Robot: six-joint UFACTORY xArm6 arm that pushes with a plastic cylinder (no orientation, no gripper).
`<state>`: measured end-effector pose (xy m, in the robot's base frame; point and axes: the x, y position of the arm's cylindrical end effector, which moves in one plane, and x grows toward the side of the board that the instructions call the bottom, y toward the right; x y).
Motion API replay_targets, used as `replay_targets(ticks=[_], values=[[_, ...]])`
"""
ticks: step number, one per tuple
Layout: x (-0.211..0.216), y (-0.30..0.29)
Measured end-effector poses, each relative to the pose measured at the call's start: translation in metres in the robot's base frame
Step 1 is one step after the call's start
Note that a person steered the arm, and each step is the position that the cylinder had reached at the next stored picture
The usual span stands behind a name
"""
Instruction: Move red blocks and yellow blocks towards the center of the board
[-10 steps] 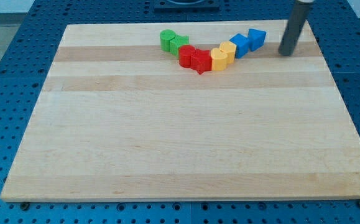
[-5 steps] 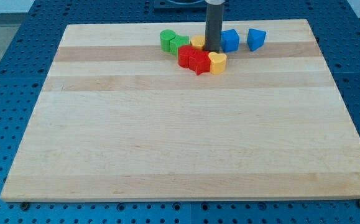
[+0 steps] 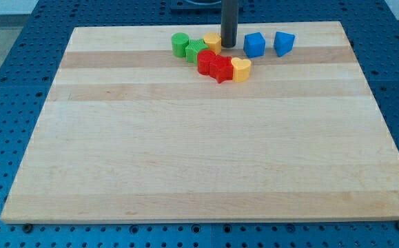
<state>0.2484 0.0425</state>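
Observation:
Near the top middle of the wooden board (image 3: 199,138) lie two touching red blocks: a round one (image 3: 206,62) and a star-shaped one (image 3: 220,69). A yellow heart-shaped block (image 3: 240,69) touches the red star's right side. A second yellow block (image 3: 212,42) lies just above the red ones. My tip (image 3: 228,45) stands right beside that upper yellow block, on its right, above the red star.
Two green blocks (image 3: 180,44) (image 3: 196,50) sit left of the upper yellow block. Two blue blocks (image 3: 254,45) (image 3: 284,43) lie to the right of my tip, near the board's top edge.
My tip swept left from the board's top right into the row, then moved a little toward the board's top edge. One yellow block was pushed left and toward that edge, the green blocks shifted left, and the blue blocks were separated.

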Motion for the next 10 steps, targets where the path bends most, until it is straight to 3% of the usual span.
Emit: replay_targets(ticks=[2, 6, 8, 10], values=[[-0.025, -0.032], [0.077, -0.041], [0.035, -0.042], [0.028, 0.005]])
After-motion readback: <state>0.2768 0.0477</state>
